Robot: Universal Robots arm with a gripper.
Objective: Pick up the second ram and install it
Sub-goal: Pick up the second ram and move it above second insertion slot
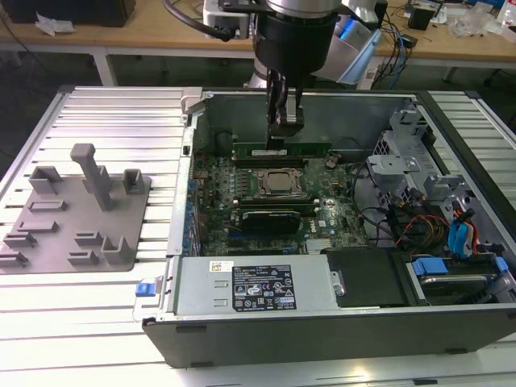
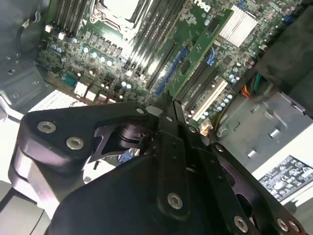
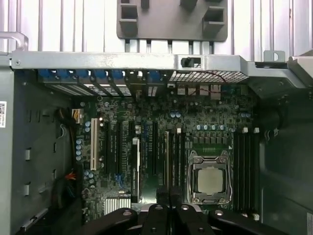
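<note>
gripper (image 2: 169,105): jaws drawn together on the memory stick, holding it
second ram (image 1: 310,150): held on edge beyond the CPU socket (image 1: 281,183), gripper tip at its top edge
why: closed tip grips the stick to carry it to its slot in the motherboard (image 1: 214,193)

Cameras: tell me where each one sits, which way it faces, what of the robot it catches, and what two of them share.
Exterior view: off the arm, above the table, looking down into the open computer case; shows the arm and its shut fingers at the green memory stick.
First wrist view: on the wrist, facing squarely down at the motherboard; the fingers show.
Second wrist view: on the wrist, looking slantwise along the fingers to the motherboard.
Shared: both wrist views show the processor.
</note>
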